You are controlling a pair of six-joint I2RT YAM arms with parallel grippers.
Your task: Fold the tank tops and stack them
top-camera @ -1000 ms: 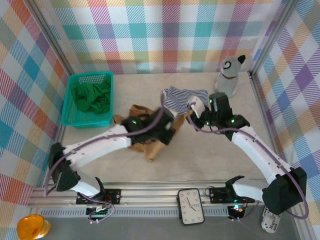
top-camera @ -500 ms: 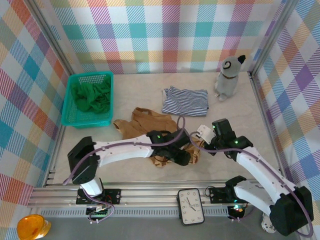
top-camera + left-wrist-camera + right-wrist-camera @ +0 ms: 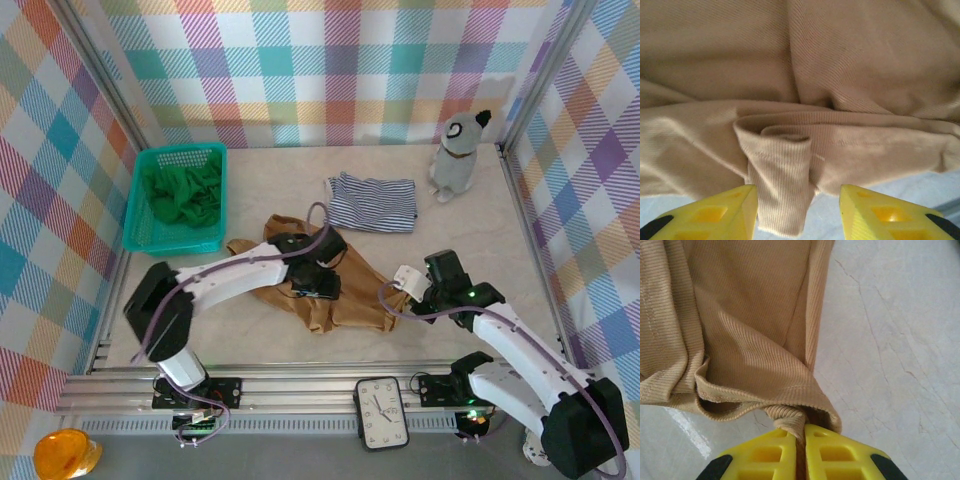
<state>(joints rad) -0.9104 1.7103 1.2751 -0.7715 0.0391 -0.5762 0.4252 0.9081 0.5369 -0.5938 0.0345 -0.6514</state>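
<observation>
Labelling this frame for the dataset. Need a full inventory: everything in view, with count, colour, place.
tan tank top: 1, tan-brown, crumpled mid-table
striped tank top: 1, navy and white, lying flat behind the tan one
green tank top: 1, bright green, bunched in the basket
basket: 1, teal mesh, far left of the table
plush toy: 1, grey and white, upright at far right
clock: 1, black case, white face, on the front rail
orange object: 1, orange, near left corner, unclear what it is
table: 1, pale marbled
left end effector: 1, yellow fingers, open over the tan top's rolled edge
right end effector: 1, yellow fingers, shut on the tan top's edge
</observation>
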